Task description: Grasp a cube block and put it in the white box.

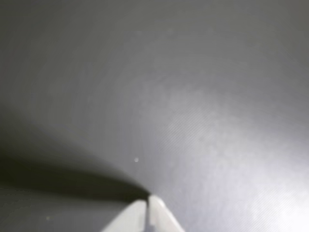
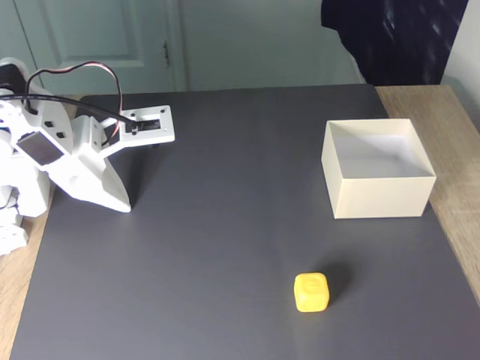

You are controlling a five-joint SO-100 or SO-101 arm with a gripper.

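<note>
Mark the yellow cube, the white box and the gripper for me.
cube block point(image 2: 311, 292), fixed view, on its top face.
white box point(image 2: 381, 197), fixed view, on its front outer wall.
gripper point(image 1: 147, 199), wrist view, between the two closed fingertips above the mat.

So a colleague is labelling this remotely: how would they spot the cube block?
In the fixed view, start at the dark grey mat, then find the white box on its right side. The cube block sits alone on the mat nearer the camera and slightly left, far smaller, bright yellow, with rounded corners.
</note>
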